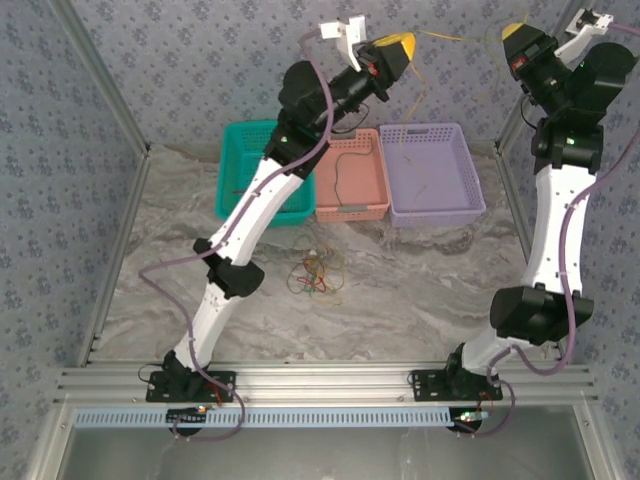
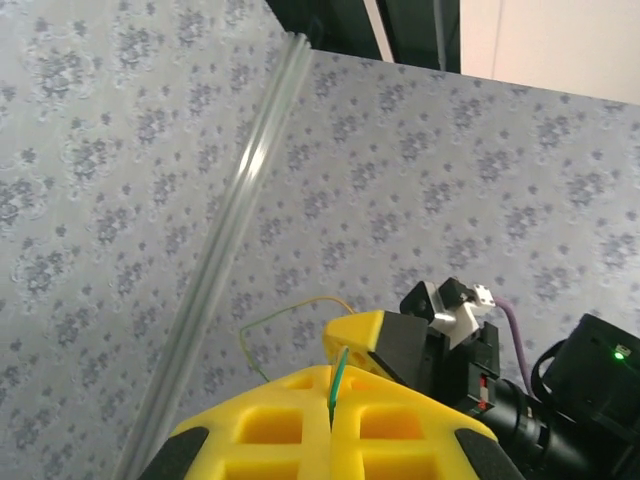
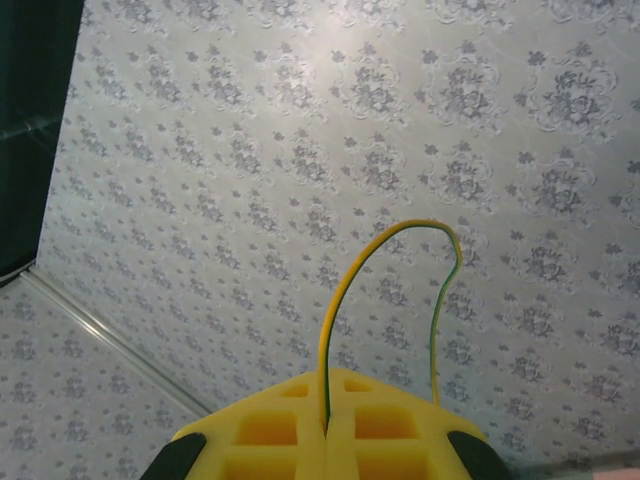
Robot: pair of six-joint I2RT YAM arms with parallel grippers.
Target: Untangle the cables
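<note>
Both arms are raised high near the back wall. A thin yellow-green cable point(image 1: 455, 38) stretches between my left gripper point(image 1: 398, 47) and my right gripper point(image 1: 514, 31). Both grippers are shut on it. In the left wrist view the left gripper point(image 2: 331, 374) pinches a green end point(image 2: 340, 378), with the right gripper's yellow fingers point(image 2: 362, 335) just beyond. From my right gripper point(image 3: 327, 380) the cable arches up in a loop point(image 3: 398, 232). A loose cable point(image 1: 415, 105) dangles below the left gripper. A tangle of cables point(image 1: 317, 272) lies on the table.
Three baskets stand at the back of the table: teal point(image 1: 233, 165), pink point(image 1: 378, 190) with a dark cable point(image 1: 343, 170) inside, and purple point(image 1: 470, 185). Patterned walls and metal frame posts point(image 1: 118, 95) enclose the table. An aluminium rail point(image 1: 330, 378) runs along the near edge.
</note>
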